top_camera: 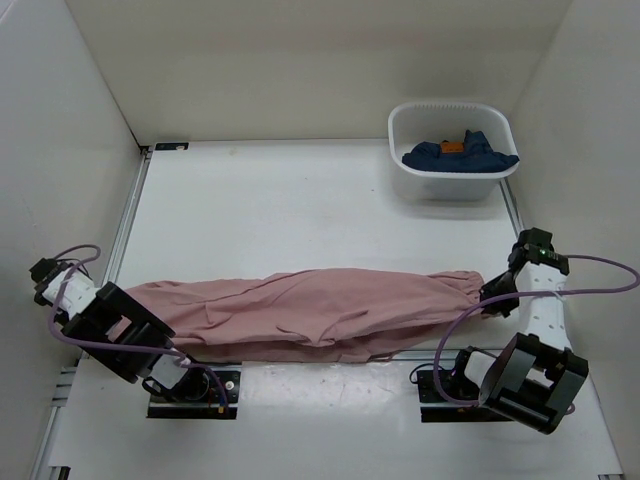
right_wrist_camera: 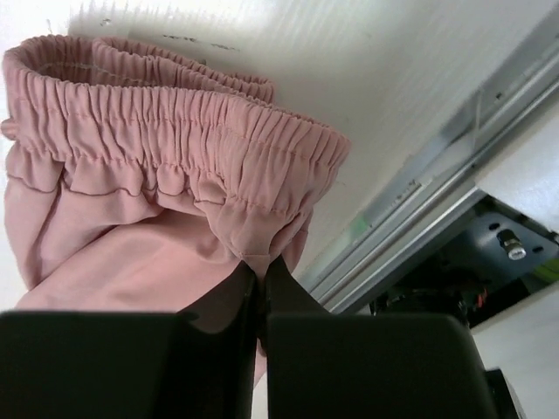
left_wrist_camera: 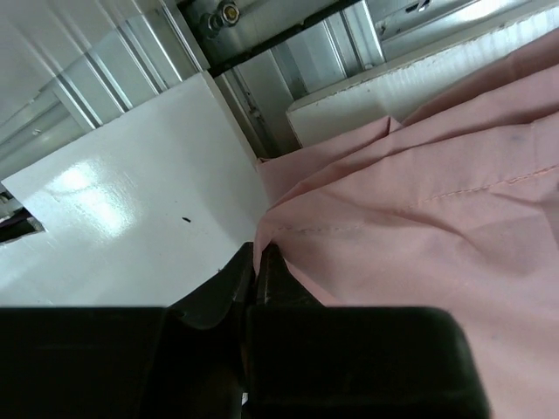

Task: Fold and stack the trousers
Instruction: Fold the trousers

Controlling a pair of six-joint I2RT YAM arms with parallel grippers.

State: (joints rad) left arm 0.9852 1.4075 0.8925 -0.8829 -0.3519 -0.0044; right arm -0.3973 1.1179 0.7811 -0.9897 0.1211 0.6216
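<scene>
Pink trousers stretched long (wrinkly, folded).

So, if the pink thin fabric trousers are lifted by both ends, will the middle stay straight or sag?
Likely sags: the dusty-pink thin fabric trousers lie limp and wrinkled on the white table. Probably light, as the cloth looks thin. The gathered waistband may stretch when pulled.

light: bright, even | glare: on white table | shadows: soft | blur: left fingers slightly out of focus
</scene>
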